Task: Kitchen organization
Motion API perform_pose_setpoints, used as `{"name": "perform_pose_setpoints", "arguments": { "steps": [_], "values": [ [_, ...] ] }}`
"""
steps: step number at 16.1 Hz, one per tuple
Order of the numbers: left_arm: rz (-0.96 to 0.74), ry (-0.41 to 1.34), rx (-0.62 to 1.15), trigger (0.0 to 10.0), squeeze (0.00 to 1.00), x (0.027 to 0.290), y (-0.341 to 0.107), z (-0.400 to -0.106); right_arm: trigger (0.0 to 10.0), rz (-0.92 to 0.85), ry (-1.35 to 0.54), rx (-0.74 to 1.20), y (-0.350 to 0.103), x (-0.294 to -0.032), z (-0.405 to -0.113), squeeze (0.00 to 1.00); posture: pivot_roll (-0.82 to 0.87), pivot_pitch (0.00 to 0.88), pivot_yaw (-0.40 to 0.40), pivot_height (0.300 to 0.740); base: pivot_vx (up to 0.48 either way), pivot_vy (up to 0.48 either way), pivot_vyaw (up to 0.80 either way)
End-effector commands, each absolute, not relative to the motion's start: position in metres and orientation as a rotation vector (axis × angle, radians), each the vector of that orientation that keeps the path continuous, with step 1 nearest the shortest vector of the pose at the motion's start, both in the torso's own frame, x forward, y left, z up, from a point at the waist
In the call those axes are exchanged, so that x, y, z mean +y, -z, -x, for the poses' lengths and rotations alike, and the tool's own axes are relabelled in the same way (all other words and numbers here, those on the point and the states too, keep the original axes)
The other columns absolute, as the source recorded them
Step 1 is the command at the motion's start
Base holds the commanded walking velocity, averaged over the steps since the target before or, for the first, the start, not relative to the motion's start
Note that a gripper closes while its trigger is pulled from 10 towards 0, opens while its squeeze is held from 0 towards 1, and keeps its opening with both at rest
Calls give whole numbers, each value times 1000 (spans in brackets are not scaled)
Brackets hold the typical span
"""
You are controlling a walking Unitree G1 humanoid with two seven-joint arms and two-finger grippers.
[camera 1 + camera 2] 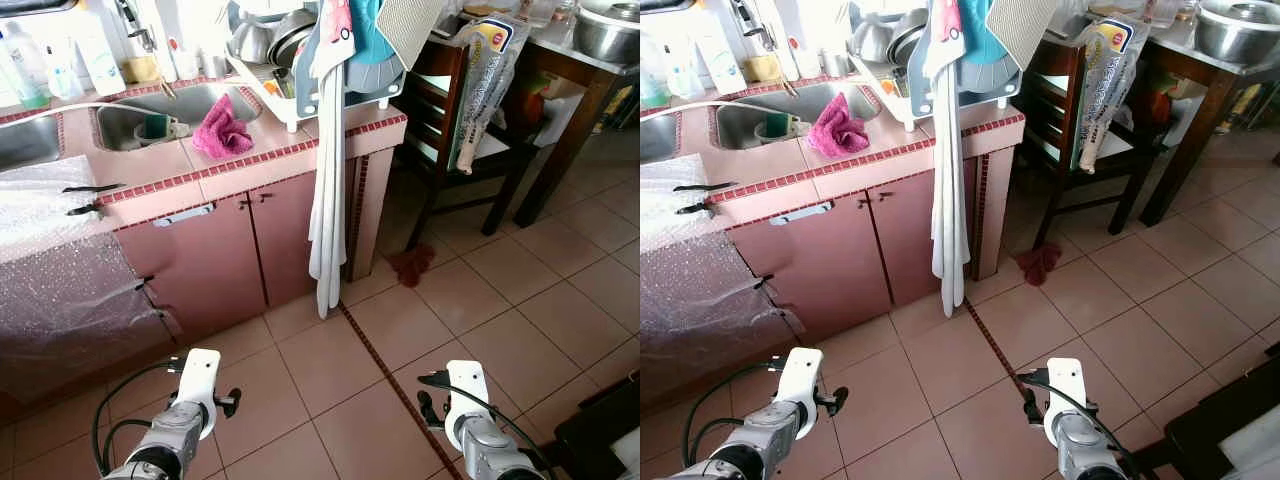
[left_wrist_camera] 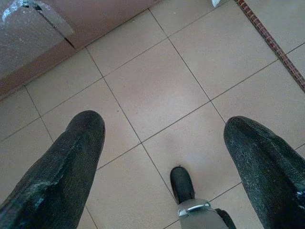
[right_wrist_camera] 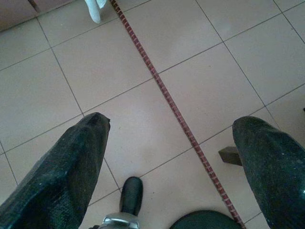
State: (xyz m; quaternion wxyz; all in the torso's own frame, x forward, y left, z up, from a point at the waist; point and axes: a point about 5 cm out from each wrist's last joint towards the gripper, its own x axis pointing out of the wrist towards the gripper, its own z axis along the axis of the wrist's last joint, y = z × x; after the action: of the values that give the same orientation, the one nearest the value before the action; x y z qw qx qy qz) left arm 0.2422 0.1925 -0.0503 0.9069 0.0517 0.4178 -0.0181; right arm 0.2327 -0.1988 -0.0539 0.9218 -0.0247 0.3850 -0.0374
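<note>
A pink cloth [image 1: 222, 130] lies crumpled on the pink tiled counter, at the front corner of the steel sink [image 1: 150, 120]. To its right a white dish rack [image 1: 290, 60] holds metal bowls and pans. Several bottles [image 1: 100, 55] stand behind the sink. Both arms hang low over the floor tiles, well short of the counter. In the left wrist view my left gripper [image 2: 164, 129] is open above bare tiles. My right gripper [image 3: 171, 124] is open too, over the red tile strip [image 3: 176, 112].
A long white towel [image 1: 325, 220] hangs from the counter's corner down to the floor. Bubble wrap [image 1: 50, 260] covers the cabinet on the left. A dark chair [image 1: 455, 130] and a table [image 1: 575, 90] stand to the right. A red rag [image 1: 412, 262] lies on the floor.
</note>
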Motion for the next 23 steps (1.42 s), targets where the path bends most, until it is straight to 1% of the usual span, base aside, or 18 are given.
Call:
{"name": "perform_pose_setpoints", "arguments": {
  "steps": [1,2,3,4,5,6,7,8,9,10,12,23],
  "values": [
    [-172,-2,736,10000,0,168,28,-275,10000,4,-56,781,28,-160,-276,0,-57,0,4,740,0,0,0],
    [-175,18,726,10000,0,164,27,-277,10000,-25,-39,773,28,-159,-277,0,-58,0,-13,740,0,0,0],
    [-164,35,723,10000,0,160,26,-279,10000,-32,-20,760,28,-161,-276,0,-25,0,11,740,0,0,0],
    [-162,34,719,10000,0,160,25,-279,10000,25,-9,755,29,-162,-275,0,-21,0,17,740,0,0,0],
    [-170,35,722,10000,0,162,25,-279,10000,169,-22,735,29,-163,-275,0,-23,0,24,740,0,0,0],
    [-171,34,722,10000,0,164,25,-279,10000,165,-33,728,30,-162,-274,0,-24,0,24,740,0,0,0],
    [-176,45,736,10000,0,166,27,-277,10000,138,-2,763,34,-169,-268,0,-1,0,14,740,0,0,0],
    [-175,44,739,10000,0,166,27,-277,10000,100,3,778,36,-171,-265,0,0,0,14,740,0,0,0],
    [-165,45,749,10000,0,167,29,-275,10000,-26,55,787,38,-174,-263,0,4,0,7,740,0,0,0],
    [-182,69,764,10000,0,166,31,-273,10000,-58,84,794,39,-175,-261,0,2,0,3,740,0,0,0],
    [-152,46,776,10000,0,166,32,-271,10000,-48,82,798,38,-176,-263,0,8,0,-7,740,0,0,0],
    [-152,56,793,10000,0,163,34,-270,10000,-19,85,820,40,-181,-259,0,13,0,-22,740,0,0,0]
  ]
}}
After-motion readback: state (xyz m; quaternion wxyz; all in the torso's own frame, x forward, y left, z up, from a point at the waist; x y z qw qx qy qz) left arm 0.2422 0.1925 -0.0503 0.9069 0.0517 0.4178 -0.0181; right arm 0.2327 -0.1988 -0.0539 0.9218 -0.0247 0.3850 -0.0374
